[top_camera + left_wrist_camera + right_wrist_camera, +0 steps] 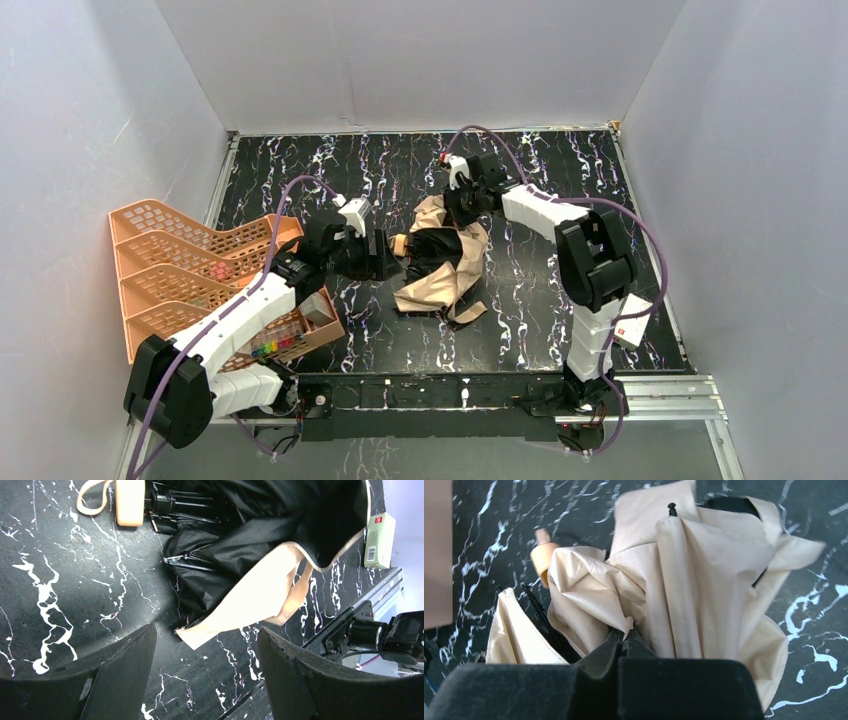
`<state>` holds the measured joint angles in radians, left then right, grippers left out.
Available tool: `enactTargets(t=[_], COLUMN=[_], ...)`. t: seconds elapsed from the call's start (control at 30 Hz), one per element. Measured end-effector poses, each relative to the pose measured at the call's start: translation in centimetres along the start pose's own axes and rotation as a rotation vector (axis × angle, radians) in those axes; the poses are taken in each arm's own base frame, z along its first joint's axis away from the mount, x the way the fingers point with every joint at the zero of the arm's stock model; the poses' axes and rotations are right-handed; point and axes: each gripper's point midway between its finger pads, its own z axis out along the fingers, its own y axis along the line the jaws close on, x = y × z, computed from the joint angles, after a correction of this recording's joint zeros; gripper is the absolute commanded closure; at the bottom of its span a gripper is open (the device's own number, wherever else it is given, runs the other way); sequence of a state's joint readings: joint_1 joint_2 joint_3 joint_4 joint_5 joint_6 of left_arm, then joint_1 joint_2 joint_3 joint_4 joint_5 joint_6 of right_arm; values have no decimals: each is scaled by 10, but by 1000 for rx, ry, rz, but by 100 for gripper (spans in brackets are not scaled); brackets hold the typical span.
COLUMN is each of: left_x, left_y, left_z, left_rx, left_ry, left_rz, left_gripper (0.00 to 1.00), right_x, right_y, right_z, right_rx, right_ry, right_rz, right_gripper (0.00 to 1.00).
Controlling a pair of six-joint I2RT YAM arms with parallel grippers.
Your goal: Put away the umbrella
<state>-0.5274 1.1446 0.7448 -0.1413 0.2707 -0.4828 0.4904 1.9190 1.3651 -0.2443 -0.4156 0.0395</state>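
The umbrella (pixel 440 262) lies collapsed and crumpled mid-table, tan outside, black inside, ribs loose. Its tan handle (pixel 398 243) points left toward my left gripper (pixel 385 255). In the left wrist view that gripper (pixel 206 629) stands open well above the table, a tan canopy corner (pixel 200 632) between its fingers without touching them; the handle (pixel 130 502) and strap (pixel 92 500) lie farther off. My right gripper (pixel 455 205) sits at the umbrella's far edge. In the right wrist view it (pixel 626 635) is shut, with a fold of tan canopy (pixel 589 600) pinched at its tips.
An orange mesh tray rack (pixel 190 270) stands at the left table edge, a small box of coloured items (pixel 280 345) inside it. A white and green carton (pixel 630 325) lies near the right arm's base. Grey walls enclose three sides.
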Motion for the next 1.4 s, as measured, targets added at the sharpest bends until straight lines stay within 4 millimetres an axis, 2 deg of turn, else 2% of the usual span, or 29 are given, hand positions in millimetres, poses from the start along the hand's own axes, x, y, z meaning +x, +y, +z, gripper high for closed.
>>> enactTargets(t=[0.23, 0.37, 0.5, 0.63, 0.77, 0.97, 1.13, 1.23, 1.4], left_x=[3, 7, 8, 3, 11, 53, 82, 86, 81], left_y=[-7, -16, -43, -78, -98, -112, -111, -105, -100], left_z=[-1, 4, 10, 10, 15, 50, 77, 94, 120], left_rx=[44, 67, 98, 141, 161, 128, 73, 14, -65], left_ry=[20, 43, 57, 10, 2, 76, 112, 110, 85], left_rz=[11, 20, 65, 111, 120, 136, 143, 131, 116], left_gripper=[22, 17, 18, 26, 30, 26, 26, 29, 35], right_x=[9, 13, 14, 14, 14, 15, 15, 16, 16], right_y=[-46, -57, -58, -59, -59, -59, -59, -59, -60], right_z=[14, 18, 18, 18, 18, 19, 19, 20, 19], right_rx=[82, 96, 109, 113, 115, 116, 116, 115, 115], right_ry=[35, 50, 49, 49, 49, 46, 43, 39, 33], right_rz=[215, 284, 314, 328, 334, 345, 355, 356, 357], right_gripper=[100, 100, 100, 100, 100, 100, 100, 100, 100])
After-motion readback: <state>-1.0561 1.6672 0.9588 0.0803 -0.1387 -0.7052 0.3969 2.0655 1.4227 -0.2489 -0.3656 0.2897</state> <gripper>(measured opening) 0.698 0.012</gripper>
